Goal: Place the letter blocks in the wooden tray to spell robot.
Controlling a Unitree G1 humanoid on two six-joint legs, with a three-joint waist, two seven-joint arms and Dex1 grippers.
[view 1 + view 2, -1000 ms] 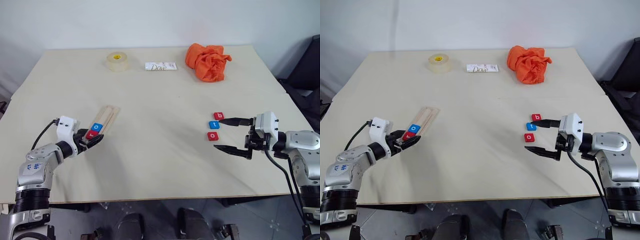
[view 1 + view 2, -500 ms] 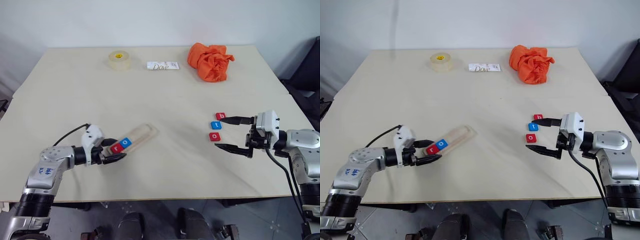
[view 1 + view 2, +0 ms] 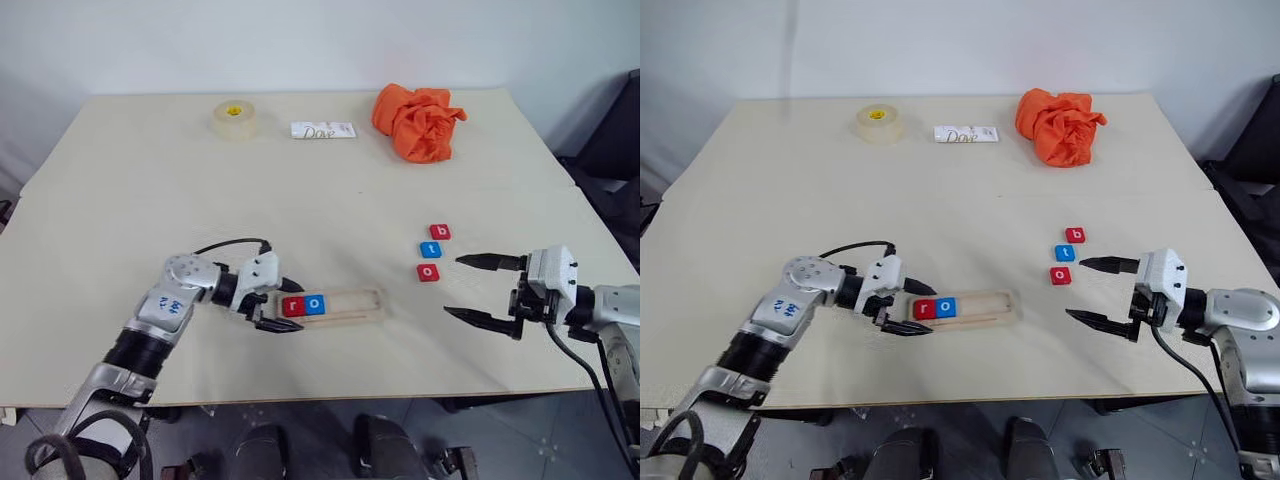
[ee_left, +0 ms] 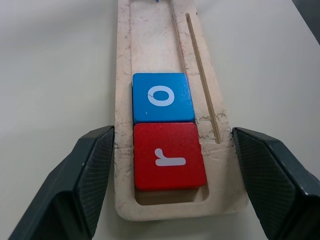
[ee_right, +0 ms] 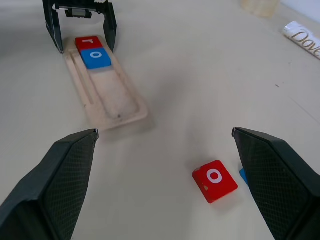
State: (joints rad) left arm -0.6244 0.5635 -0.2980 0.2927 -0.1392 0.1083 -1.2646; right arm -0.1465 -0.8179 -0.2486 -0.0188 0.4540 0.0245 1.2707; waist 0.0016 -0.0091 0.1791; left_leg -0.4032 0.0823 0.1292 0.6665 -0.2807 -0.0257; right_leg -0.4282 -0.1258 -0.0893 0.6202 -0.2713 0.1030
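**Tray swung round, three blocks to go**

We've dragged the wooden tray point(image 3: 335, 305) from the left side to near-centre, now lying left-right. Left gripper point(image 3: 279, 306) straddles its left end, jaws around it, contact unclear. Red r point(image 3: 293, 306) and blue o point(image 3: 315, 304) seated. Right gripper point(image 3: 482, 291) wide open, empty, near b point(image 3: 438, 232), t point(image 3: 430, 250), o point(image 3: 428, 272). Far wrapper point(image 3: 322, 131) reads "Dove".

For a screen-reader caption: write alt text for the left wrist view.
A pale wooden tray lies lengthwise on a beige table, holding a red r block at its near end and a blue o block touching it behind. The left end effector straddles the tray's near end, its black fingers at either side.
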